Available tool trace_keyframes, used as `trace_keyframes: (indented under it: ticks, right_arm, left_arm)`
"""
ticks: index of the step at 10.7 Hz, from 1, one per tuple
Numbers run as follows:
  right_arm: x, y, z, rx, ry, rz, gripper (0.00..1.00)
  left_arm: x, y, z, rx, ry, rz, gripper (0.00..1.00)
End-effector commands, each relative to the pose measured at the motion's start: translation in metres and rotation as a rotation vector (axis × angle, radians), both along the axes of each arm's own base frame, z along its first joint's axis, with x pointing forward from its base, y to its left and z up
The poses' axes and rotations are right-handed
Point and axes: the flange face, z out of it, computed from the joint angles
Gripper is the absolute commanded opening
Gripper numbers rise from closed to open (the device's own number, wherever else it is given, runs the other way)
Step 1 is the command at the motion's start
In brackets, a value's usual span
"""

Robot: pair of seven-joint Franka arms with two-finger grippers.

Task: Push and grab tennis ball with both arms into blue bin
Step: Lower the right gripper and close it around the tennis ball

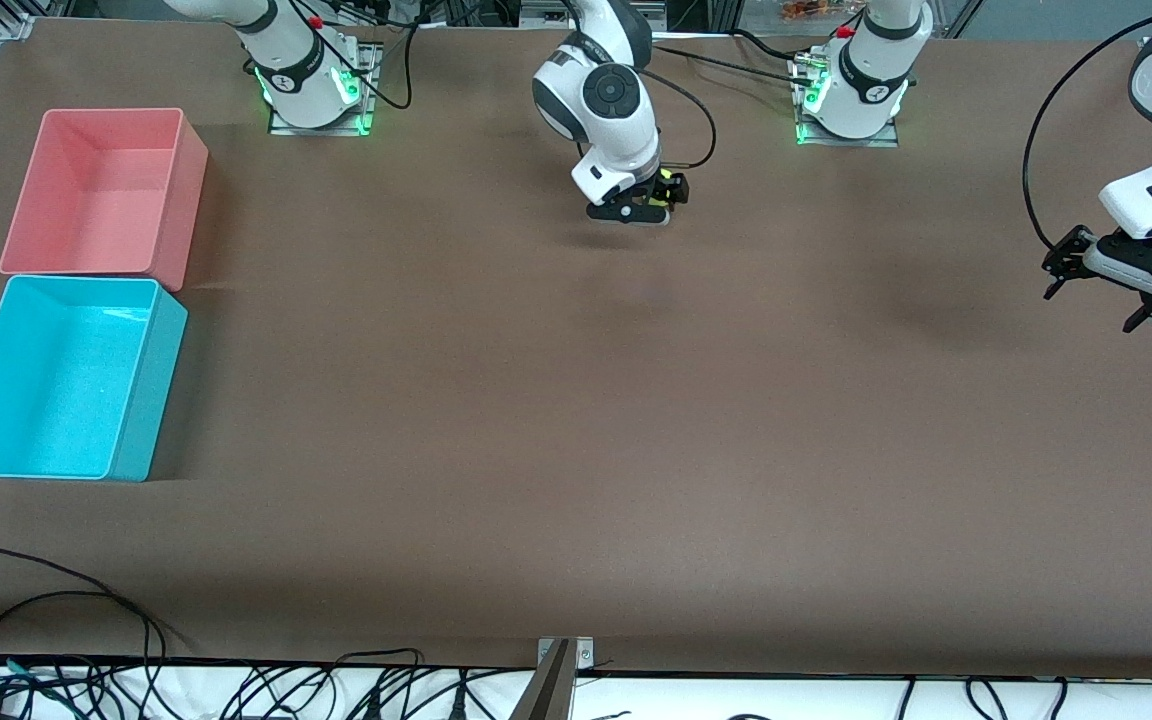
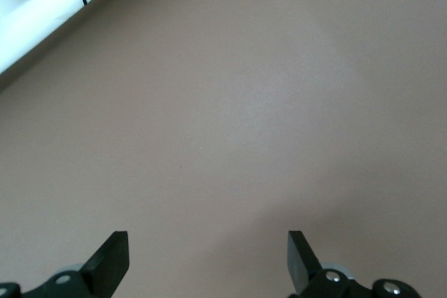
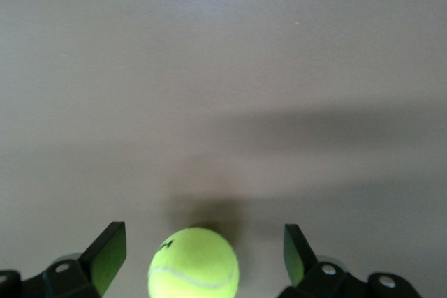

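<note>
Yellow-green tennis ball (image 3: 193,263) below right gripper's (image 3: 197,252) open fingers

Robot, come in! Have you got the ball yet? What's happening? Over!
Right gripper open, above ball, not gripped. Left gripper open, waiting over bare table. Blue bin empty, path clear.

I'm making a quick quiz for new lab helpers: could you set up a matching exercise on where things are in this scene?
Things:
1. tennis ball
2. blue bin
3. pink bin
4. left gripper

Places or states:
A. open, over bare table at the left arm's end
B. below the open fingers of the right gripper
C. the bin nearer the front camera
D. the bin nearer the robots' bases

Pairs: 1-B, 2-C, 3-D, 4-A
</note>
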Motion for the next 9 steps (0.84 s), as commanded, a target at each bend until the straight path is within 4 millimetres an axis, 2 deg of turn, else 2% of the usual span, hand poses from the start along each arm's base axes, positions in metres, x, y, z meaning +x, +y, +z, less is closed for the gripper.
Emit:
trace_keyframes:
  ticks: [1,5,9]
  right_arm:
    - [-0.019,0.012,-0.008,-0.031,-0.010,-0.018,1.00]
    - [-0.043,0.040,0.008,0.008,-0.023,-0.018,1.00]
    - [-0.045,0.040,-0.003,-0.008,-0.027,-0.022,1.00]
  left_arm:
    - [-0.010,-0.005,0.007,-0.006,0.021,0.063,1.00]
    - [-0.009,-0.005,0.006,-0.003,0.024,0.060,1.00]
    - [-0.008,-0.009,0.005,-0.003,0.025,0.052,1.00]
